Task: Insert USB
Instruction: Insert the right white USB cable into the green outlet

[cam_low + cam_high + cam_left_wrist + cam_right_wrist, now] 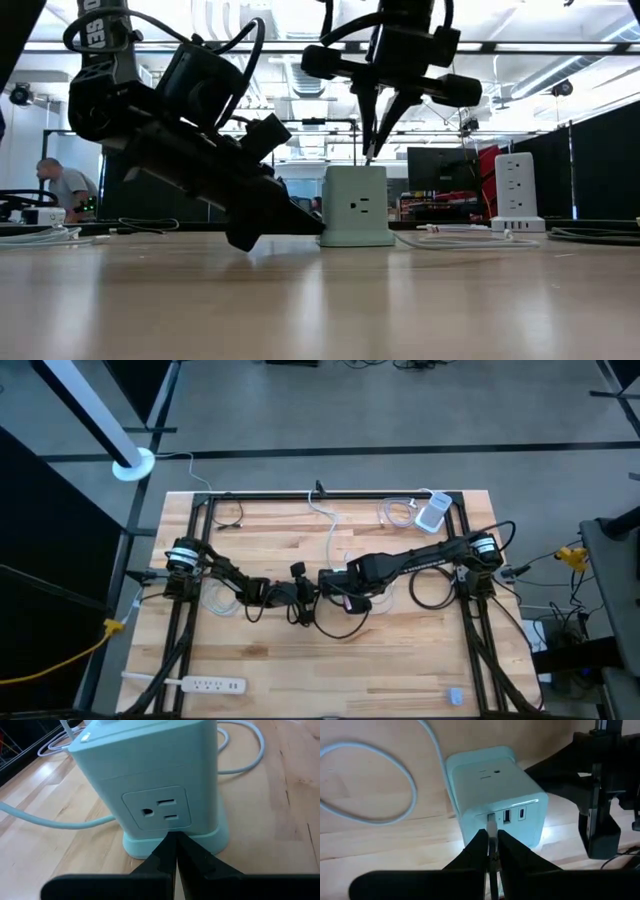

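Right now the right gripper [490,851] hangs directly above the pale-green power cube [492,795], fingers pinched on a white USB plug [492,827] whose tip sits at the mouth of the leftmost USB port on the cube's top face. To seat it well, I'd keep the plug square to the slot and press straight down, no twist. The left gripper [172,851], fingers pressed together and holding nothing, is braced against the cube's base just below its AC outlet [159,812]; it should stay firm so the cube can't tip. How deep the plug has gone is hidden by the fingers. The high view buries the cube under both arms.
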Tool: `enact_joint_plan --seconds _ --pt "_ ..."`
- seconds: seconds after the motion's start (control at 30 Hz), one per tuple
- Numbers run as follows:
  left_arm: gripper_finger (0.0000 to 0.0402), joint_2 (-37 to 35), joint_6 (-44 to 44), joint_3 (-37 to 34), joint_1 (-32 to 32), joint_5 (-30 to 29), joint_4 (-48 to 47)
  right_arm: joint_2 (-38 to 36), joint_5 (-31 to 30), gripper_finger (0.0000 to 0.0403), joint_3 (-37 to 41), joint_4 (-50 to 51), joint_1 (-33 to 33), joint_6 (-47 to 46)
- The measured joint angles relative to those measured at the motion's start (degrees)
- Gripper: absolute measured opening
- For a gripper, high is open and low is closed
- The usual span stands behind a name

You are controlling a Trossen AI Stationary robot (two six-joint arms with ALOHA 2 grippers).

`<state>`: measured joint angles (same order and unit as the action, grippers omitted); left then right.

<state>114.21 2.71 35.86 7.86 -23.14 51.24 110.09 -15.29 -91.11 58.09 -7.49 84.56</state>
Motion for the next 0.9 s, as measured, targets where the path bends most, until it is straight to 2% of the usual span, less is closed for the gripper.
enact_joint_plan --seconds 0.53,0.9 --pt "0.0000 0.0 2.1 0.1 0.0 1.5 0.2 1.0 5.6 0.0015 0.4 -3.6 1.9 1.7" --pt "0.0000 -0.3 1.1 0.1 0.0 1.6 -0.1 0.9 5.1 0.0015 2.8 -5.2 2.2 -1.0"
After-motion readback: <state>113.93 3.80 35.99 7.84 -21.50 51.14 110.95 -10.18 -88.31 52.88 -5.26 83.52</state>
